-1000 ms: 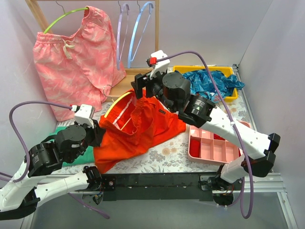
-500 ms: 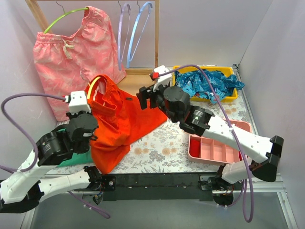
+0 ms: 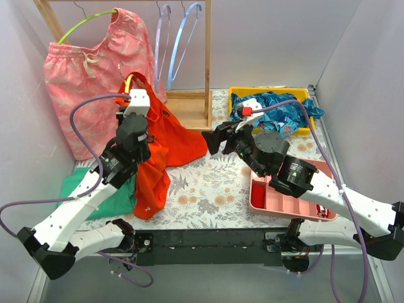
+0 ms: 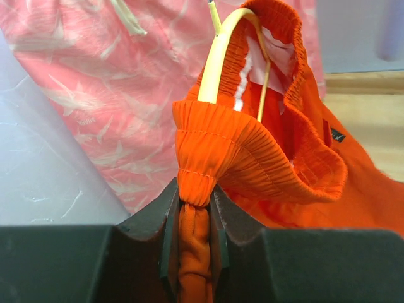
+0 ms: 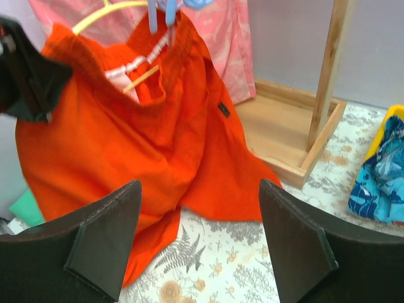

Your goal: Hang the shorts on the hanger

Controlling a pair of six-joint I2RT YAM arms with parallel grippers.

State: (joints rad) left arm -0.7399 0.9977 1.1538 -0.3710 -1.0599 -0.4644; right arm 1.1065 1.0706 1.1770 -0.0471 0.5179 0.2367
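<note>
The red-orange shorts [image 3: 173, 132] hang in the air at the left, threaded on the yellow hanger [image 3: 129, 80], with one leg trailing to the table. My left gripper [image 3: 128, 107] is shut on the bunched elastic waistband [image 4: 194, 189]. In the left wrist view the hanger [image 4: 218, 63] rises through the waist opening. My right gripper [image 3: 216, 140] is open and empty, high over the table to the right of the shorts and apart from them. The right wrist view shows the shorts [image 5: 145, 139], the hanger [image 5: 101, 16] and its own gripper [image 5: 199, 233].
Pink patterned shorts [image 3: 95, 82] hang on a green hanger on the wooden rack [image 3: 207, 63], beside pale blue and lilac hangers [image 3: 180, 38]. A yellow bin with blue cloth [image 3: 278, 107] stands at the back right, a pink tray [image 3: 284, 192] at the front right, and green cloth [image 3: 101, 196] at the left.
My left gripper has lifted the shorts and hanger off the table, up and back toward the rack. My right gripper has drawn back to the right, clear of the shorts.
</note>
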